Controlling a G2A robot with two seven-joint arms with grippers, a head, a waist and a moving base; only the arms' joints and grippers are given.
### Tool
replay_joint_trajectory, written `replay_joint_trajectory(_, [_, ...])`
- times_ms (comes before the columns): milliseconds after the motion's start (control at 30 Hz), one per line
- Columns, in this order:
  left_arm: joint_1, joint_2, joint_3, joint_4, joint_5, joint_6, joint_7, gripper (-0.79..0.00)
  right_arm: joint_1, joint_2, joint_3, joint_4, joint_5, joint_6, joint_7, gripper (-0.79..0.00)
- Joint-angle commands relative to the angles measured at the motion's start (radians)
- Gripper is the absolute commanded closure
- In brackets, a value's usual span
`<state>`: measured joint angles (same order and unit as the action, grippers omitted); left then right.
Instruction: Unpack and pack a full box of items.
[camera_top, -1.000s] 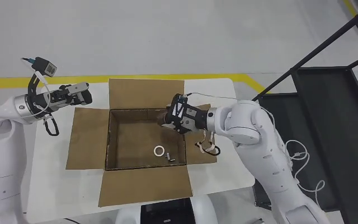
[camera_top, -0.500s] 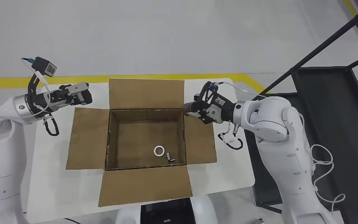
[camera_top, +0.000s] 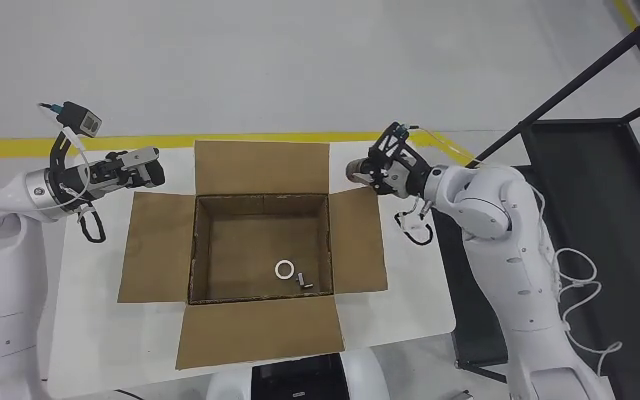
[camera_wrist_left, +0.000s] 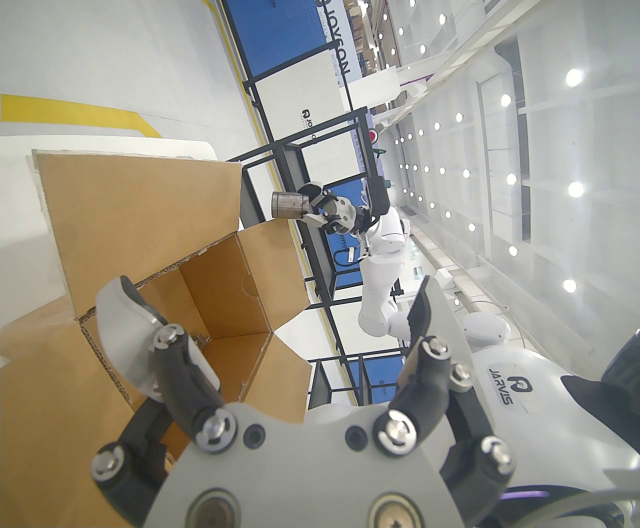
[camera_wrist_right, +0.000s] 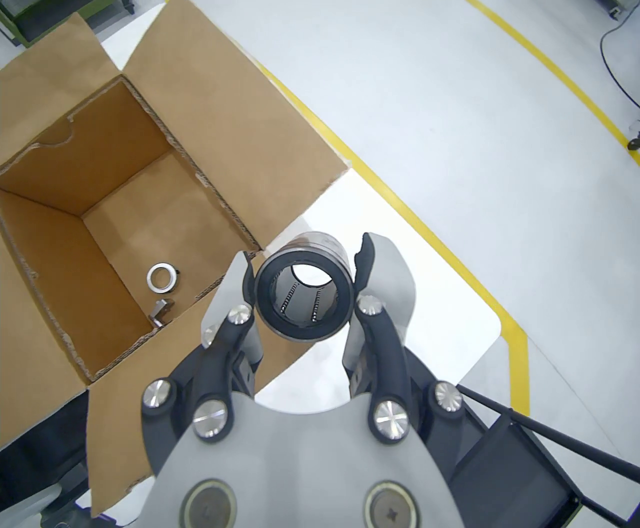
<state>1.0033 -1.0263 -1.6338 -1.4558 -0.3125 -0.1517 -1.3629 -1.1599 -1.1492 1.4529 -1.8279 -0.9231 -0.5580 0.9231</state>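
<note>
Two small parts are left in the box (camera_top: 195, 250), close to its near wall: a ring (camera_top: 286, 268) and a small metal piece (camera_top: 304, 283). Farther out, past the left flap, your left gripper (camera_top: 152, 168) has not moved, and its fingers are spread wide with nothing between them. Across from it, your right gripper (camera_wrist_right: 302, 260) has drawn back from over the box in the last second. It now clamps the metal cylinder (camera_wrist_right: 302, 295) by its sides above the far right corner of the tabletop (camera_top: 400, 290). By my reckoning, unpacking is nearly done.
</note>
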Motion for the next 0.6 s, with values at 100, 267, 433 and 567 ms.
replay_joint_trajectory(100, [0.000, 0.000, 0.000, 0.000, 0.000, 0.000, 0.000, -0.785, 0.026, 0.003, -0.014, 0.085, -0.034, 0.023, -0.039, 0.000])
replay_joint_trajectory(267, [0.000, 0.000, 0.000, 0.000, 0.000, 0.000, 0.000, -0.785, 0.022, 0.007, -0.016, 0.133, -0.057, 0.058, -0.047, 0.000])
replay_joint_trajectory(433, [0.000, 0.000, 0.000, 0.000, 0.000, 0.000, 0.000, -0.785, 0.002, 0.014, 0.000, 0.158, -0.071, 0.082, -0.056, 0.000])
replay_joint_trajectory(567, [0.000, 0.000, 0.000, 0.000, 0.000, 0.000, 0.000, -0.785, -0.011, 0.018, 0.006, 0.181, -0.077, 0.102, -0.055, 0.000])
